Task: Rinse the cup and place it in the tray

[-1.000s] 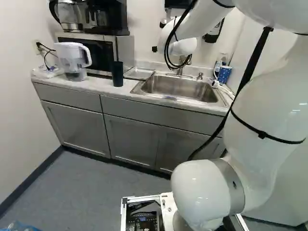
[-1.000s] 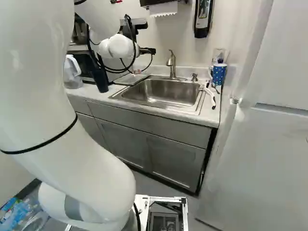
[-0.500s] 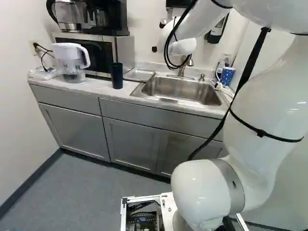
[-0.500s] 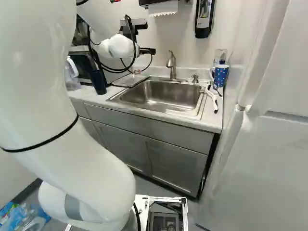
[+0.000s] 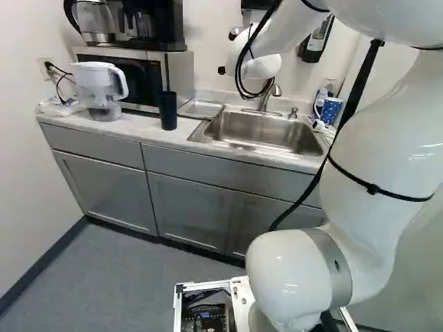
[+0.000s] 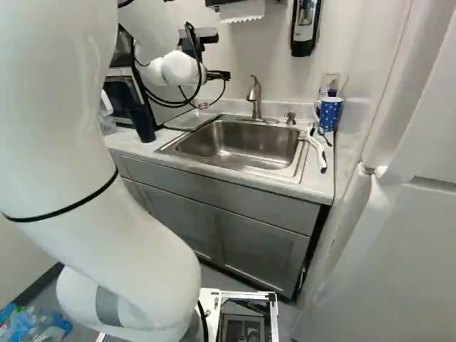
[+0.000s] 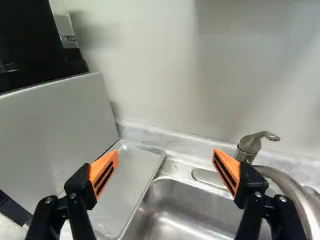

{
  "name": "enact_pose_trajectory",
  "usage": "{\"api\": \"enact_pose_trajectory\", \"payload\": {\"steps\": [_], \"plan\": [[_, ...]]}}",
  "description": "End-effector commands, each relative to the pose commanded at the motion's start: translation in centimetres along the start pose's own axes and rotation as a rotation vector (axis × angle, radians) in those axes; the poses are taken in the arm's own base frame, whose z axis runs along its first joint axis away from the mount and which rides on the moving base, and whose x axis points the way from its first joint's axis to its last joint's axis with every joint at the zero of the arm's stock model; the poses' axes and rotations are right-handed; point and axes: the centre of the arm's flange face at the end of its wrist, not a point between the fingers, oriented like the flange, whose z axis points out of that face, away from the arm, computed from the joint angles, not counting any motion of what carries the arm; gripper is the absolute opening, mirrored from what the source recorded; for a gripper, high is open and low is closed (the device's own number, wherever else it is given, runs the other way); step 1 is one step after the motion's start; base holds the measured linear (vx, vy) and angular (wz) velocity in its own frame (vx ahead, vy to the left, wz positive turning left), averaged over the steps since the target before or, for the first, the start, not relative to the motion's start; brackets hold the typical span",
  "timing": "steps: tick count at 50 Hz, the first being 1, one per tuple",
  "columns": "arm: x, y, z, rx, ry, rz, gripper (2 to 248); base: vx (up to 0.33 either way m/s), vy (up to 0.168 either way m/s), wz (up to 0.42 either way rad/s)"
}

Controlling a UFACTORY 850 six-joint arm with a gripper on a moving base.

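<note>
Pitcher: standing on the bench, beside the microwave.
Dark cup: upright on the bench, near the tray's side.
Tray: metal, between microwave and sink.
Jaws: I see them wide apart, nothing gripped, tray and sink beyond.
Sink: set into the bench.
Faucet: at the sink's back edge.
Dotted cup: blue, right end of the bench; I can't tell which cup is meant.

A clear pitcher stands near a microwave that has a black coffee maker on top
</note>
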Motion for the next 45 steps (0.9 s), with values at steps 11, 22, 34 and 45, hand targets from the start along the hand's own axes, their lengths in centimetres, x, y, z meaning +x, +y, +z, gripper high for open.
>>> {"api": "enact_pose_trajectory", "payload": {"steps": [11, 22, 34, 45], "plan": [[0.0, 0.0, 0.0, 0.0, 0.0, 0.0, 247, 0.0, 0.0, 0.0], [0.0, 0.0, 0.0, 0.0, 0.0, 0.0, 247, 0.0, 0.0, 0.0], [0.02, 0.0, 0.1, 0.0, 0.0, 0.0, 247, 0.0, 0.0, 0.0], [0.05, 0.14, 0.45, -0.003, -0.003, 0.0, 247, 0.0, 0.0, 0.0]]}}
